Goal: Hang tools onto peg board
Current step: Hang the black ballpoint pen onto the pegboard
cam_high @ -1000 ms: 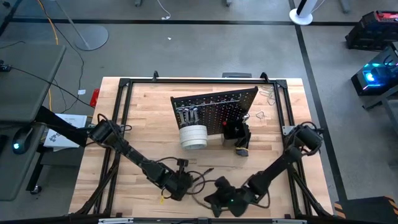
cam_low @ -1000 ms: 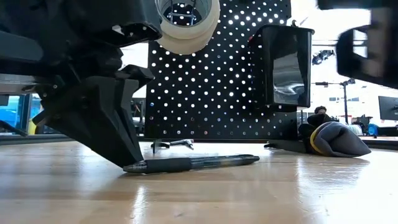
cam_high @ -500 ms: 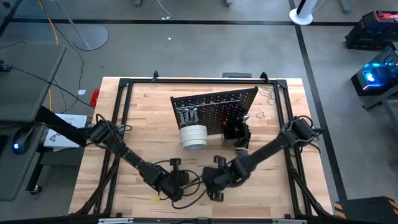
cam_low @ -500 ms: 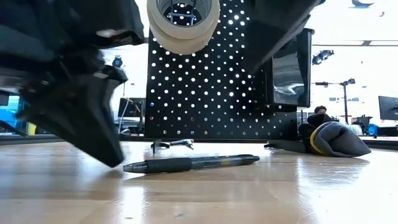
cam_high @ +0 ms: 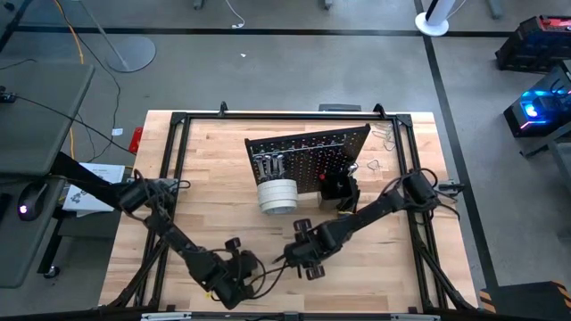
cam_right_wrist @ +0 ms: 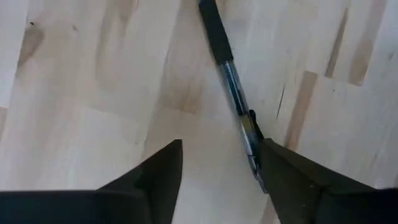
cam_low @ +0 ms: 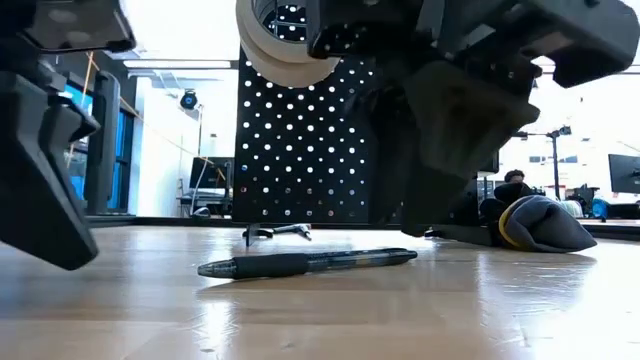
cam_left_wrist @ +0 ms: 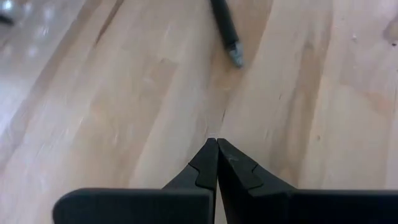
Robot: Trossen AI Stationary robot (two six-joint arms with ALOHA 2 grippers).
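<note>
A black pen (cam_low: pixel 305 263) lies flat on the wooden table, in front of the upright peg board (cam_low: pixel 320 150). My right gripper (cam_right_wrist: pixel 217 163) hangs open just above the pen's clip end (cam_right_wrist: pixel 252 146), fingers pointing down on either side of it. My left gripper (cam_left_wrist: pixel 216 143) is shut and holds nothing, off to the left of the pen's tip (cam_left_wrist: pixel 235 57), close over the table. White tape rolls (cam_high: pixel 277 196) and silver wrenches (cam_high: pixel 270 165) hang on the board (cam_high: pixel 312 147). A black glove bundle (cam_low: pixel 540 222) rests on the table at the right.
A black bin (cam_high: pixel 335 183) sits on the board's right part. A small wrench (cam_low: pixel 275 232) lies at the board's foot. The black table frame (cam_high: pixel 178 120) rings the tabletop. Bare wood (cam_high: pixel 214 178) shows left of the board.
My right gripper has swung from the near edge toward the far side, rolling and tipping downward, and now hangs over the pen. My left gripper, still shut, has drawn away from the pen toward the near-left and rolled. The pen has stayed where it was.
</note>
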